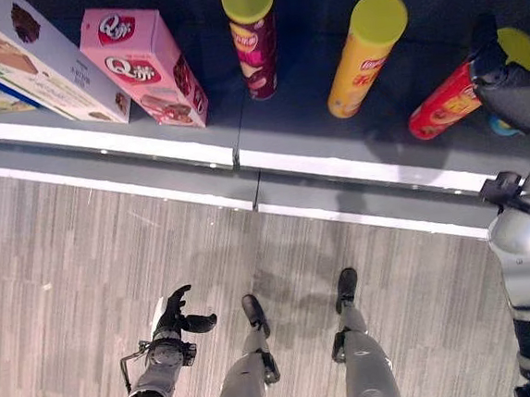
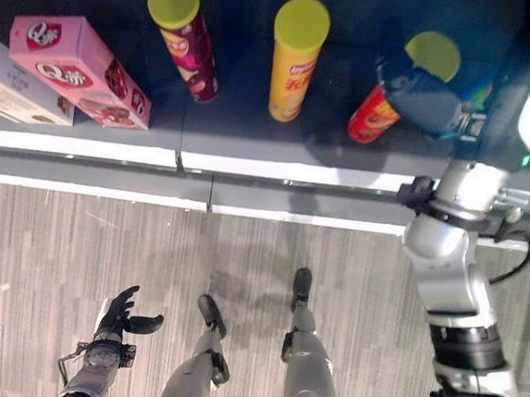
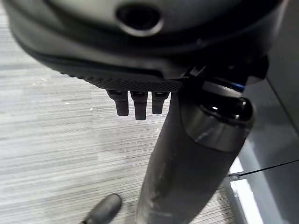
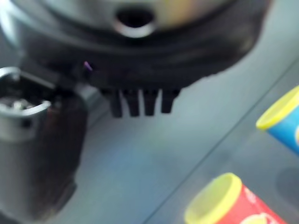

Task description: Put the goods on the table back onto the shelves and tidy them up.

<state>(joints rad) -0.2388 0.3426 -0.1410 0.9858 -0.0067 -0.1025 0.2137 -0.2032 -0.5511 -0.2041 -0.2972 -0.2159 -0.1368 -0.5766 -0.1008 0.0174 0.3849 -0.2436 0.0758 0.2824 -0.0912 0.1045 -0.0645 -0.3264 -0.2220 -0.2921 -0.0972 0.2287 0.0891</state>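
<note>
We seem to be in a shop, or a mock-up of one. A dark grey shelf (image 1: 335,146) with a pale front edge carries packaged snacks set out in a row like stock: a pink box (image 1: 147,65), a larger pale box (image 1: 34,56) of biscuits and a blue box, then tall crisp tubes with yellow lids (maroon (image 1: 253,37), orange (image 1: 364,55), red (image 1: 442,101)). Below lies grey striped carpet flooring (image 1: 67,271) of the commercial sort.

Grey shelf (image 1: 353,144): 3 boxes (image 1: 147,65), 4 yellow-lidded tubes (image 1: 364,55) standing on it
</note>
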